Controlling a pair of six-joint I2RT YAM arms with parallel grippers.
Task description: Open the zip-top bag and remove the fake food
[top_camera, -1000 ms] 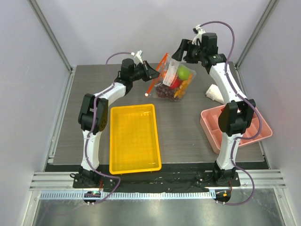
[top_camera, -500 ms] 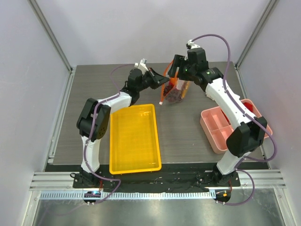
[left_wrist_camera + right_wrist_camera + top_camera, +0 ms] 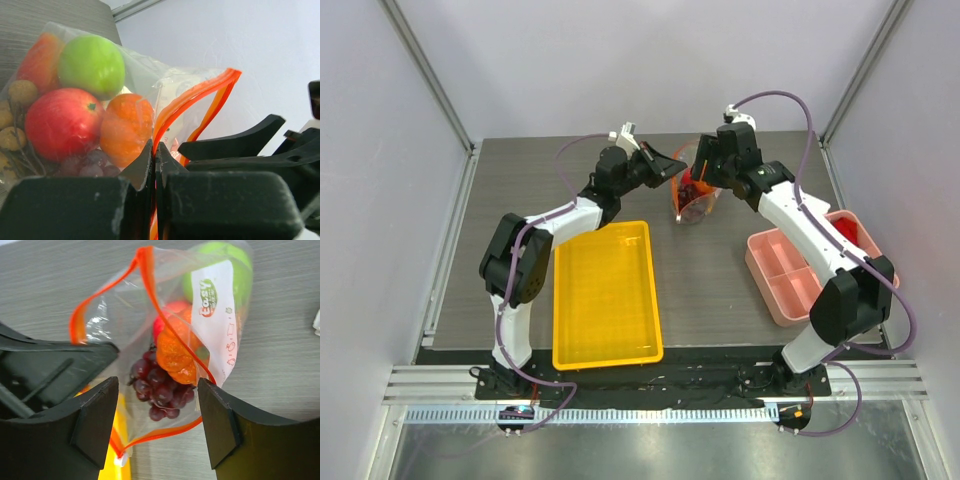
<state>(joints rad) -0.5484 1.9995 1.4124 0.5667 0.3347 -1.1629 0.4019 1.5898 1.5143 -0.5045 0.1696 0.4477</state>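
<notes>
The zip-top bag (image 3: 697, 204) hangs at the back middle of the table with its mouth open. My left gripper (image 3: 670, 168) is shut on the bag's orange-red zip strip (image 3: 161, 125). Through the plastic I see fake food: a green apple (image 3: 92, 65), a red apple (image 3: 62, 122), an orange pumpkin (image 3: 127, 127) and a tan cluster (image 3: 21, 92). My right gripper (image 3: 704, 168) is open and empty just above the open mouth (image 3: 159, 405). Purple grapes (image 3: 159, 385) and the pumpkin (image 3: 175, 357) show between its fingers (image 3: 220, 422).
A yellow tray (image 3: 605, 290) lies near left of the bag. A pink divided tray (image 3: 790, 285) sits at the right. A bit of white cloth (image 3: 316, 322) shows at the right edge of the right wrist view.
The left arm has kept the bag at the table's back middle. The right gripper has moved toward the front over the bag, and the mouth now gapes open.
</notes>
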